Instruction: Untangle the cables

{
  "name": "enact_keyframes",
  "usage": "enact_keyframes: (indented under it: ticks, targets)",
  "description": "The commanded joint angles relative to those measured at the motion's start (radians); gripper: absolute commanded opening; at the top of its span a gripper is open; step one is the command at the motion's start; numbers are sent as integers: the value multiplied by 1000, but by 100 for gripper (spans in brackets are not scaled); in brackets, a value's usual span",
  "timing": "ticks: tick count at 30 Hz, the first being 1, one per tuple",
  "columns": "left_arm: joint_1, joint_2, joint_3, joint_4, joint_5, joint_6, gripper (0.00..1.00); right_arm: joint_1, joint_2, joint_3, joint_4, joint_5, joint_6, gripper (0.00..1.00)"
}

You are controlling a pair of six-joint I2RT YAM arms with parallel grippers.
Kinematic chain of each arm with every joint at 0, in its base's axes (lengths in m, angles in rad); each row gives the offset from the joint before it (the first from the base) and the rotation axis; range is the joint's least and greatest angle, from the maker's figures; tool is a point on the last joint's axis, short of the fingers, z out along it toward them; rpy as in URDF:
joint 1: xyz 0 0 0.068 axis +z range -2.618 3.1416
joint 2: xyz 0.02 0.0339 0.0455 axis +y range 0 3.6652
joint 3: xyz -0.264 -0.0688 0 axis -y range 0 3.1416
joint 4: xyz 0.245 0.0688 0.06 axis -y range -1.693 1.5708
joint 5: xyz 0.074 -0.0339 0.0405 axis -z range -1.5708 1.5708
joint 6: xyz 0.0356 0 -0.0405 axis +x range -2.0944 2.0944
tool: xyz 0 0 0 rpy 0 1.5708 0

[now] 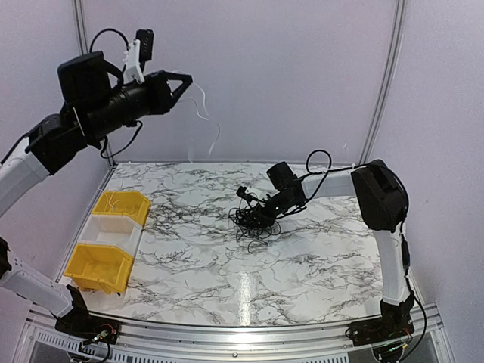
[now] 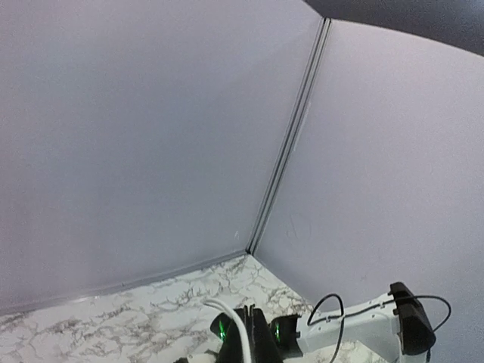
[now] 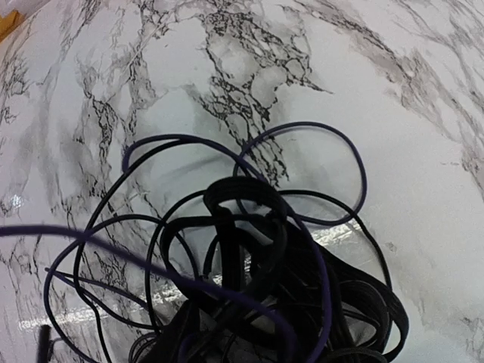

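Holding white wire (image 2: 234,325) aloft: left pincer (image 1: 185,80) clamped. Cables (image 1: 257,219) at mid-counter (image 1: 318,257) knotted; right pincer (image 1: 253,203) buried in them, partly open. Mostly unfinished, I judge.

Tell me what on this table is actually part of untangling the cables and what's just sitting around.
Part of the job:
- black cables, bunched at the right gripper
- thin white cable, hanging from the raised left gripper
- far yellow bin, with a white cable in it

Just lying about:
- white bin
- near yellow bin
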Motion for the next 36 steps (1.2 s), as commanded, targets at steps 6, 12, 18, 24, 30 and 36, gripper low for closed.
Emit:
enact_keyframes:
  ticks: [6, 12, 18, 24, 30, 36]
  targets:
    - [4, -14, 192, -238, -264, 181, 0, -17, -17, -20, -26, 80, 27, 34]
    - [30, -62, 43, -252, -305, 173, 0, -24, -266, -98, -41, 112, -18, 54]
    - [116, -93, -94, -264, -242, 107, 0, -44, -521, -221, -36, 182, -40, 72]
    - [239, -94, -180, -275, -154, 68, 0, -94, -703, -389, -17, 182, -46, 72]
    - [378, -74, -240, -291, -145, 71, 0, -193, -843, -577, 102, 117, -77, 73]
    - [482, -49, -313, -286, -122, 60, 0, -244, -848, -586, 110, 81, -80, 73]
